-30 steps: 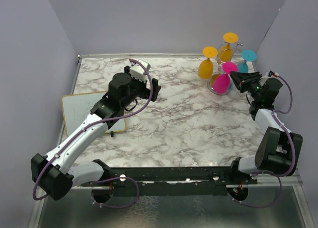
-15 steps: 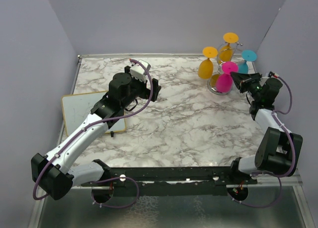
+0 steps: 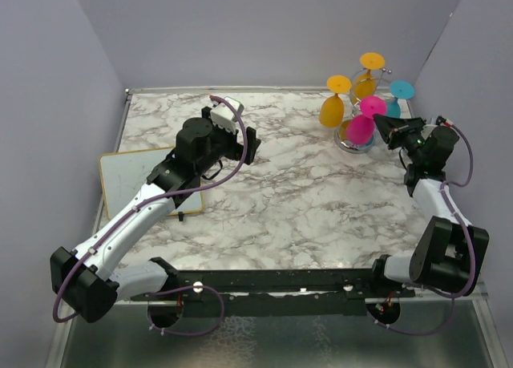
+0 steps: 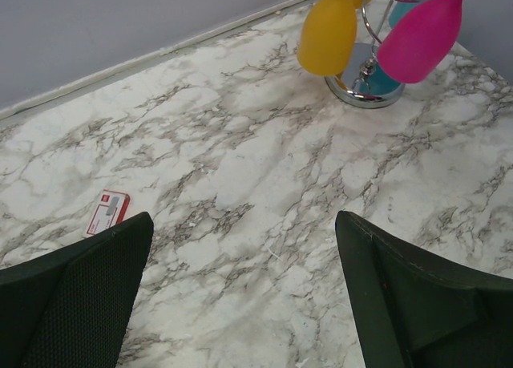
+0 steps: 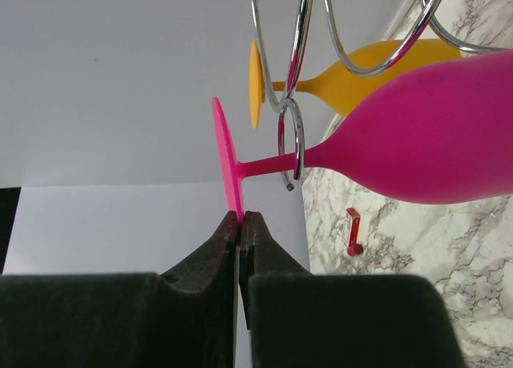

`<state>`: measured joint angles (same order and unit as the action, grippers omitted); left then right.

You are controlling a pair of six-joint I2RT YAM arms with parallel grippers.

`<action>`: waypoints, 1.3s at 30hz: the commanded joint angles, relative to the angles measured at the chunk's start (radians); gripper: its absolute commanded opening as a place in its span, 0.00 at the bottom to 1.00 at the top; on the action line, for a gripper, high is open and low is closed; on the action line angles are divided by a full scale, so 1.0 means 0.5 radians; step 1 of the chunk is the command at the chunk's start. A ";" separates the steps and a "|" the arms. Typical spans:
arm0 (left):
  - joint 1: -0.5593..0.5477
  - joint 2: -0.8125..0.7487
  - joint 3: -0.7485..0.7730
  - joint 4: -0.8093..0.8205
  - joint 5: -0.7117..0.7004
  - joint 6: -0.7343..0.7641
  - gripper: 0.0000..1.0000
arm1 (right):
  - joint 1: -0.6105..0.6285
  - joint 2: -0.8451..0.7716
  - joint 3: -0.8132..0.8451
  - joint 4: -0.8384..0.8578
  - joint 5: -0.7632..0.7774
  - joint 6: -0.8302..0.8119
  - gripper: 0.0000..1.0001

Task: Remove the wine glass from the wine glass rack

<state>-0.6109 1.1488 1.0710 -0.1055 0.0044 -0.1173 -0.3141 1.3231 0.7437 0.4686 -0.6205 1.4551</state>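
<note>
Right tool (image 5: 240, 222): clenched on foot rim of pink glass (image 5: 417, 155)
Stem: hanging through a wire loop of rack (image 4: 346, 90)
Left tool (image 4: 240, 264): released, above marble surface (image 4: 240, 143)

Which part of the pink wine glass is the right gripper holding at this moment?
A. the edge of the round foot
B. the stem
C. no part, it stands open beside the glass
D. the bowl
A: in the right wrist view the right gripper is shut, pinching the rim of the round foot of the pink wine glass, whose stem passes through a loop of the wine glass rack.
</note>
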 commanded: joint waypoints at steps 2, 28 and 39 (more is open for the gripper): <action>-0.020 -0.012 -0.004 0.045 0.043 -0.003 0.99 | 0.005 -0.140 0.049 -0.241 0.128 0.024 0.01; -0.048 -0.058 0.013 0.026 0.035 0.000 0.99 | 0.005 -0.529 0.374 -1.521 0.290 -0.895 0.02; -0.049 -0.026 0.060 -0.041 -0.050 -0.023 0.99 | 0.531 -0.516 0.329 -1.621 -0.013 -1.698 0.01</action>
<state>-0.6308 1.1442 1.0710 -0.1074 0.0071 -0.1173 -0.2028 1.0622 0.9146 -0.3309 -0.5621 0.7673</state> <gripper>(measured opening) 0.992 0.023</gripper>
